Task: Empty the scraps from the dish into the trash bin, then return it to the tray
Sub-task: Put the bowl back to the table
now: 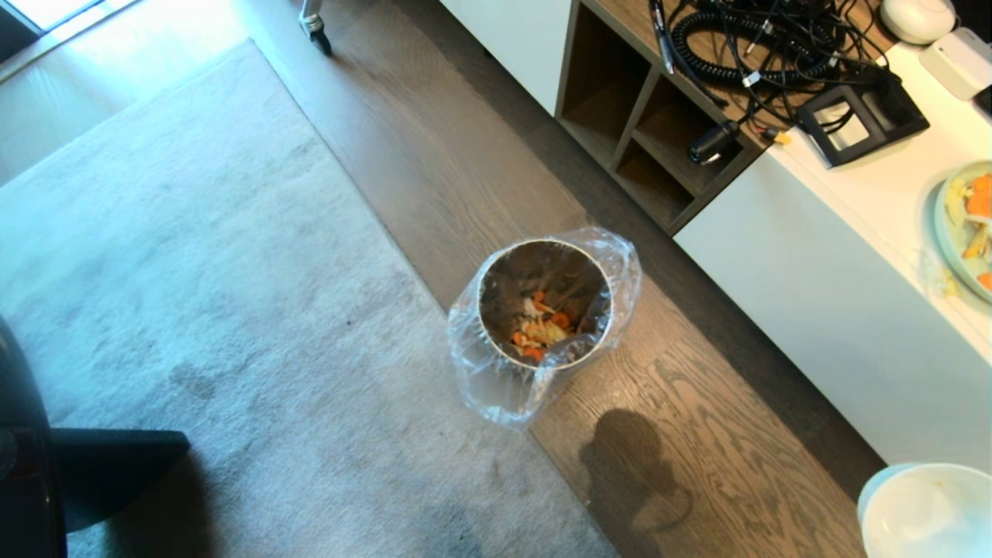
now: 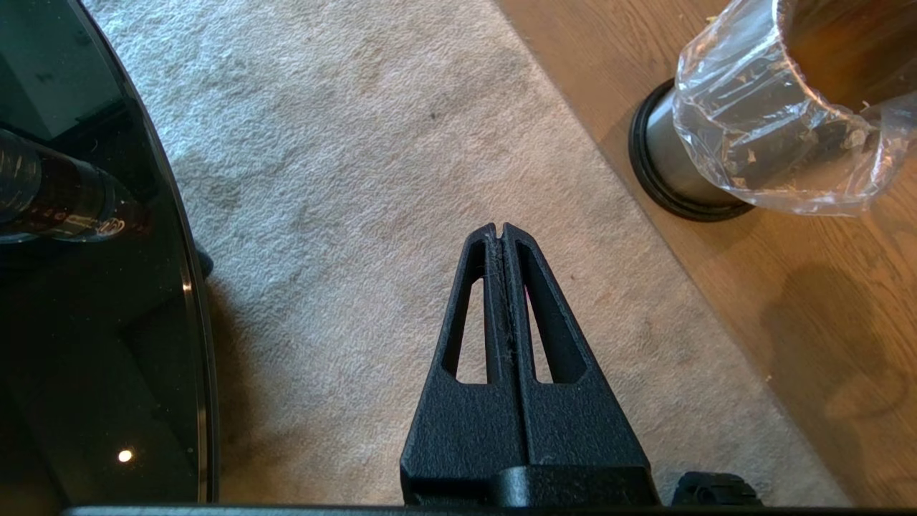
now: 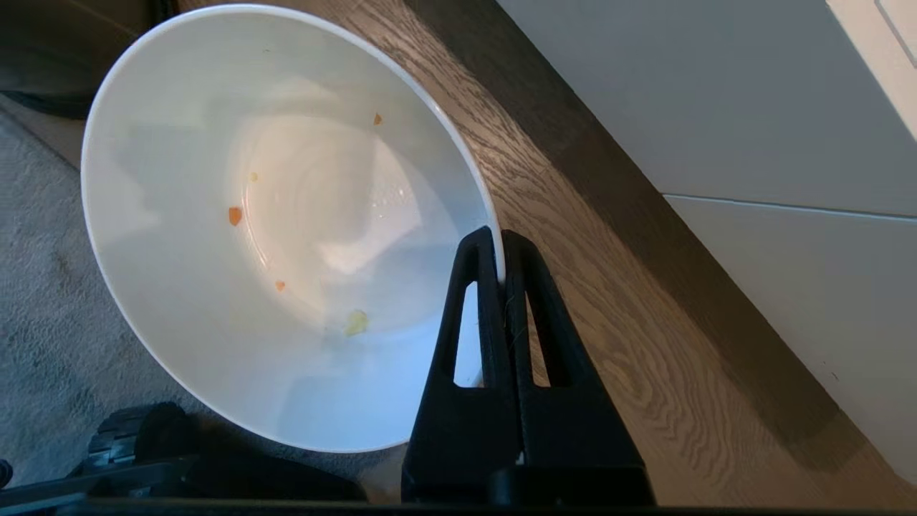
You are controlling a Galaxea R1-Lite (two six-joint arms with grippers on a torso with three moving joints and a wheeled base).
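Observation:
My right gripper [image 3: 500, 233] is shut on the rim of the dish [image 3: 236, 236], a deep white bowl holding only a few tiny orange and pale crumbs. In the head view the dish [image 1: 926, 511] shows at the lower right corner, above the wooden floor. The trash bin [image 1: 545, 302], brushed metal with a crinkled clear liner, stands on the floor ahead and to its left, with orange and pale scraps [image 1: 540, 329] at its bottom. My left gripper [image 2: 499, 228] is shut and empty, parked over the carpet; the trash bin [image 2: 723, 136] shows beside it. The tray is out of view.
A white cabinet [image 1: 837, 287] with open wooden shelves and tangled cables [image 1: 744, 46] runs along the right. A pale-green plate of mixed peelings [image 1: 969, 225] sits on its top. A grey carpet [image 1: 194, 310] covers the left floor. A round glossy black tabletop [image 2: 93, 301] is at the left.

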